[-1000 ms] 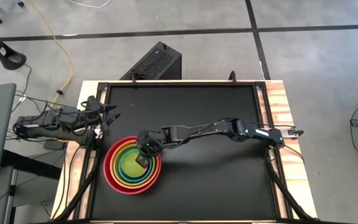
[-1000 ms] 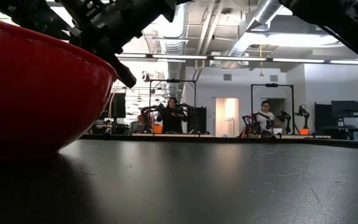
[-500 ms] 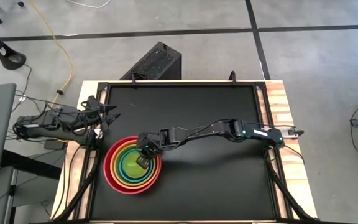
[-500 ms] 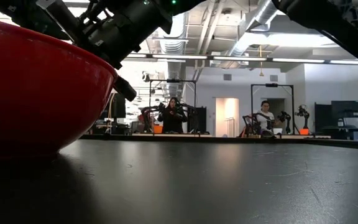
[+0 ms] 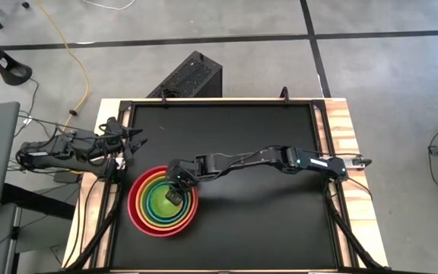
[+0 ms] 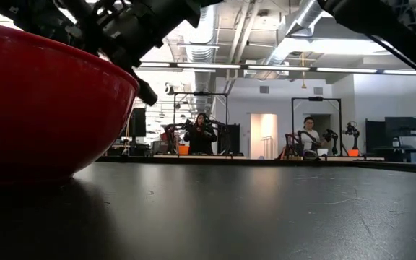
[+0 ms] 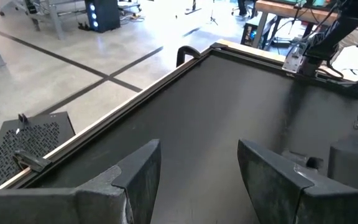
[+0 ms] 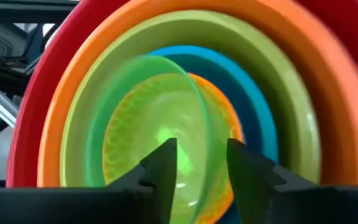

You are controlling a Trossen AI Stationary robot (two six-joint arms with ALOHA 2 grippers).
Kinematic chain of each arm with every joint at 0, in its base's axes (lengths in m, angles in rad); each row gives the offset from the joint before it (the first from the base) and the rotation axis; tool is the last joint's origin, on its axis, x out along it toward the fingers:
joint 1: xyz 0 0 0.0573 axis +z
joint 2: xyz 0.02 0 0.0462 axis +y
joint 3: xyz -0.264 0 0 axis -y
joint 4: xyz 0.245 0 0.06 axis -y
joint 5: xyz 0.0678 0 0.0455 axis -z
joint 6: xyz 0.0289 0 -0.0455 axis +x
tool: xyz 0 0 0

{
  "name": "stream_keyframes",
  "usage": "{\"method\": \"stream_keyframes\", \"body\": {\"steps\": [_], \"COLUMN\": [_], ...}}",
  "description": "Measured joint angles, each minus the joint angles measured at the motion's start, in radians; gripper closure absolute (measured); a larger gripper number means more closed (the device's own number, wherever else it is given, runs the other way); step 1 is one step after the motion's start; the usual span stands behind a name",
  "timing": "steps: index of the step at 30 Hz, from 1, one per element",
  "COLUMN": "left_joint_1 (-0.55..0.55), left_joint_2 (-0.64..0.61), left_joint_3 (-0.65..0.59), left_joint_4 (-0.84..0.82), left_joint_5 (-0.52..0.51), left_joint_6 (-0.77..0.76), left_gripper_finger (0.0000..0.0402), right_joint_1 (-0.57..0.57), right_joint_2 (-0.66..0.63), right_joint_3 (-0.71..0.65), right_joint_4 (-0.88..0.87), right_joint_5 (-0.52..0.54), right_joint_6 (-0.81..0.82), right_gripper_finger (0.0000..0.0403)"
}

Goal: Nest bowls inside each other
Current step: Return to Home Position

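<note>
- From high up, all the bowls (image 5: 144,218) sat one inside the other near the left side of the worktop (image 5: 265,221). The red bowl (image 5: 133,204) was on the outside and the bright green bowl (image 5: 158,202) was in the middle.
- The right gripper (image 5: 174,195) hung right over the middle of them. The left gripper (image 5: 134,140) waited at the left edge, apart from the bowls.
- From down low, the red bowl sat on the worktop. Dark parts of the right arm reached over its rim.
- In the left wrist view, the left jaws were wide apart with nothing between them, just bare worktop ahead.
- In the right wrist view, the right jaws were apart too. The bright green bowl's rim ran between them, and they did not look like they were pinching it. That bowl looked tipped inside the yellow lattice bowl (image 8: 222,118).
- I think the nesting was done and going home was the step in hand. The right arm should lift straight up first, so the jaws do not catch that rim. Then it can pull back to its own side.
</note>
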Motion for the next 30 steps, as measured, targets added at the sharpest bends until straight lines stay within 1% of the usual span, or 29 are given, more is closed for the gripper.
{"method": "stream_keyframes", "body": {"steps": [4, 9, 15, 17, 22, 30], "left_joint_1": [0.000, 0.000, 0.000, 0.000, 0.000, 0.000], "left_joint_2": [0.000, 0.000, 0.000, 0.000, 0.000, 0.000], "left_joint_3": [0.000, 0.000, 0.000, 0.000, 0.000, 0.000], "left_joint_4": [0.000, 0.001, 0.001, 0.001, 0.006, 0.006], "left_joint_5": [0.000, -0.002, -0.001, -0.001, 0.000, 0.005], "left_joint_6": [0.001, 0.015, 0.015, 0.016, 0.016, 0.016], "left_gripper_finger": [0.0199, 0.0199, 0.0199, 0.0199, 0.0199, 0.0199], "right_joint_1": [-0.006, -0.012, -0.015, -0.019, -0.019, -0.018], "right_joint_2": [-0.013, -0.035, -0.106, -0.138, -0.226, -0.369], "right_joint_3": [-0.004, -0.005, -0.003, -0.004, -0.004, -0.004], "right_joint_4": [-0.031, -0.060, -0.102, -0.155, -0.208, -0.353], "right_joint_5": [0.000, -0.001, -0.025, -0.025, -0.025, -0.020], "right_joint_6": [-0.018, -0.020, -0.049, -0.068, -0.108, -0.216], "right_gripper_finger": [0.0214, 0.0200, 0.0198, 0.0198, 0.0198, 0.0198]}}
